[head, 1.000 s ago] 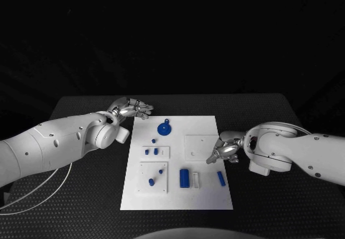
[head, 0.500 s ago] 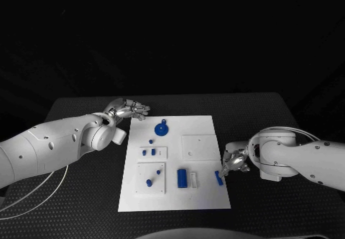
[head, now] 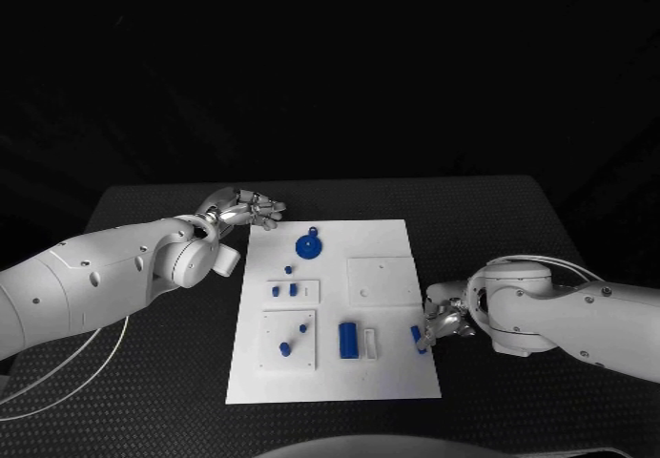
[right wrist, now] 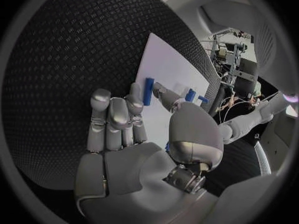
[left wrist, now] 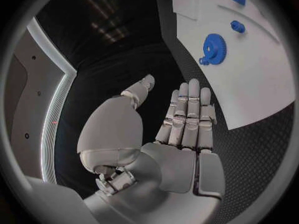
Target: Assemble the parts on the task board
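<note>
Reaching for blue bar part point(head: 418, 339) at task board point(head: 385, 248) right edge.
Right hand point(head: 443, 320) spread, empty, fingertips beside it; next: pinch cleanly. Left hand point(head: 248, 207) loosely spread, empty, idle above surface.

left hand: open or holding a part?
Open. In the left wrist view the left hand has its fingers stretched out straight with nothing in them, off the task board edge; the blue gear lies untouched.
</note>
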